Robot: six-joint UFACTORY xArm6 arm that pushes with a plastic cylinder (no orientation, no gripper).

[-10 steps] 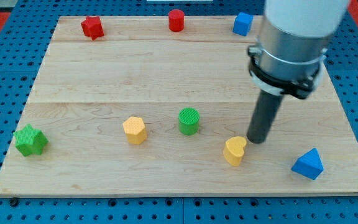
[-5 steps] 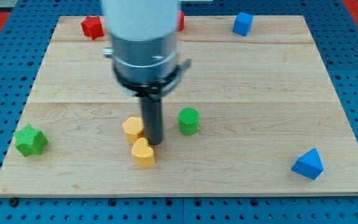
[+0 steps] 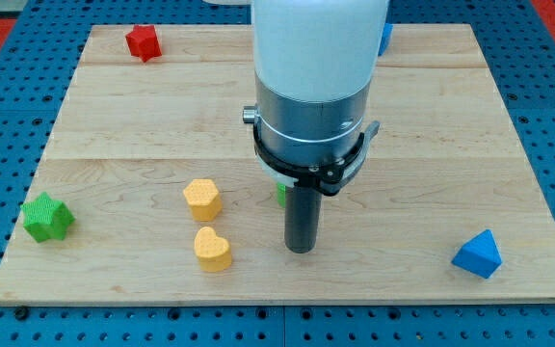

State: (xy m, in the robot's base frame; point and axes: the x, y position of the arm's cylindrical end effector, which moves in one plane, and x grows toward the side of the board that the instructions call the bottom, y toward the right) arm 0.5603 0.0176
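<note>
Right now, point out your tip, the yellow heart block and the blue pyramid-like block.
my tip (image 3: pixel 301 250): camera view, the rod's very lower end, right of the yellow blocks.
yellow heart block (image 3: pixel 212 247): camera view, its top face.
blue pyramid-like block (image 3: pixel 478 255): camera view, its front face.

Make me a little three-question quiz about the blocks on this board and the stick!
1. True or false: my tip touches the yellow heart block.
2. Which block sits nearest the view's bottom right corner?
A. red star block
B. blue pyramid block
C. green star block
3. Fill in: the arm hides nearly all of the green ____ block just above my tip.

Key
1. False. My tip stands apart, to the view's right of the yellow heart block; the yellow hexagon block lies above the heart.
2. B, the blue pyramid block. The red star block is at the top left, the green star block at the left edge.
3. round; only a sliver of the green round block shows.
</note>
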